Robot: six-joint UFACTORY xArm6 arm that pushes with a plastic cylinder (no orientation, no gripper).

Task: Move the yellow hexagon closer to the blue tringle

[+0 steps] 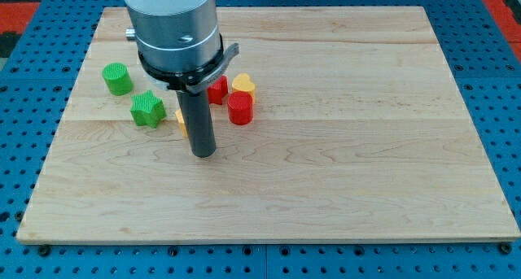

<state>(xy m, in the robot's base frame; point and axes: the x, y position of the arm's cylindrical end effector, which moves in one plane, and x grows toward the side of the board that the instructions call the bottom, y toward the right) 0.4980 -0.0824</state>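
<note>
My tip [203, 153], a bare rod with nothing to grasp, rests on the wooden board [342, 173] just right of a yellow block [181, 117] it mostly hides, shape unclear. A red cylinder [240, 108], another red block [217, 89] and a yellow block [243, 85] cluster right; a green star [147, 108] and green cylinder [117, 78] sit left. Blue pegboard [496, 84] surrounds the board.

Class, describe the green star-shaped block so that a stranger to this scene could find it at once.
Start at the wooden board and go to its left side, where two green blocks sit. The green star-shaped block is the lower one, nearer the dark rod; unlike the rounded green block above it, its outline is notched.
</note>
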